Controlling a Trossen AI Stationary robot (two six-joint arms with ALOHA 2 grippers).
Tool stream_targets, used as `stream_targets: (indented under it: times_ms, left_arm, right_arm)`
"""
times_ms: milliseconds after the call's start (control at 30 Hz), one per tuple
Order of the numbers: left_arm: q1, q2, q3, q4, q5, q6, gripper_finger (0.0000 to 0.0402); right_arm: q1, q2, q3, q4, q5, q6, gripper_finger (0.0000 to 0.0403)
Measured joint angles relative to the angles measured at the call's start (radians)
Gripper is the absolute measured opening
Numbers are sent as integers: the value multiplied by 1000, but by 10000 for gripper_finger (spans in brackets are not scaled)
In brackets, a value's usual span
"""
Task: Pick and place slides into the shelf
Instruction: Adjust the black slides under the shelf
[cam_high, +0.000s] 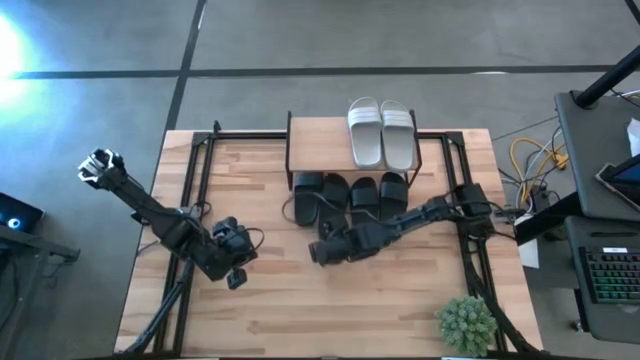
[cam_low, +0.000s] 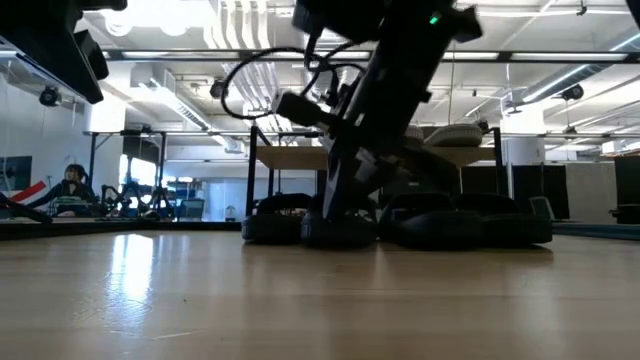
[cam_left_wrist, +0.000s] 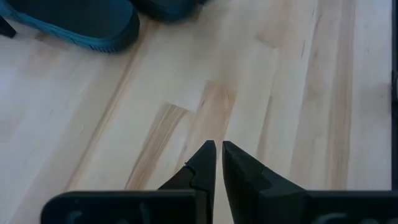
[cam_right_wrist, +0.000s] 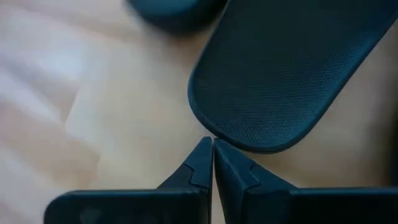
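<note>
The shelf (cam_high: 320, 145) stands at the table's far middle, with two white slides (cam_high: 381, 132) side by side on its top plank. Several black slides (cam_high: 350, 195) lie in a row on the table under it, their near ends sticking out. My right gripper (cam_high: 318, 252) is shut, low over the table at the rounded near end of one black slide (cam_right_wrist: 280, 74). My left gripper (cam_high: 237, 280) is shut and empty over bare wood at the left, and also shows in the left wrist view (cam_left_wrist: 219, 146). My right gripper's shut fingertips (cam_right_wrist: 205, 152) stand right at the rim of the black slide's rounded near end (cam_right_wrist: 214, 135), coming from the table's right side. I cannot tell whether they touch it. The slide lies flat on the table.
A green potted plant (cam_high: 466, 322) stands at the near right corner. A black frame (cam_high: 195, 160) runs along the table's left and right sides. Bare wood lies in the near middle (cam_high: 330, 310). A desk with a keyboard (cam_high: 610, 275) is off the right edge.
</note>
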Motion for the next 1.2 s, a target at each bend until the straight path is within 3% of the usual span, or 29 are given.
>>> stream_targets:
  times_ms: [333, 500, 700, 833, 933, 1033, 1200]
  left_arm:
    - [-1, 58, -3, 11, -32, 30, 13]
    - [39, 87, -87, 223, -46, 101, 13]
    - [124, 159, -205, 646, -30, 270, 13]
    - [224, 246, -216, 691, -34, 286, 13]
    - [305, 323, -215, 736, 38, 339, 13]
    - [374, 407, -199, 857, 144, 410, 13]
    - [460, 526, -131, 882, 136, 513, 13]
  right_arm:
    - [-102, -12, -2, -5, -25, -94, 8]
    - [-26, -68, -2, -44, -16, -39, 9]
    - [114, -178, -1, -250, 168, 192, 8]
    - [193, -223, -1, -395, 221, 363, 8]
    - [230, -232, -2, -462, 238, 439, 8]
    - [249, -232, -2, -495, 239, 476, 8]
    - [259, -230, -2, -506, 241, 486, 8]
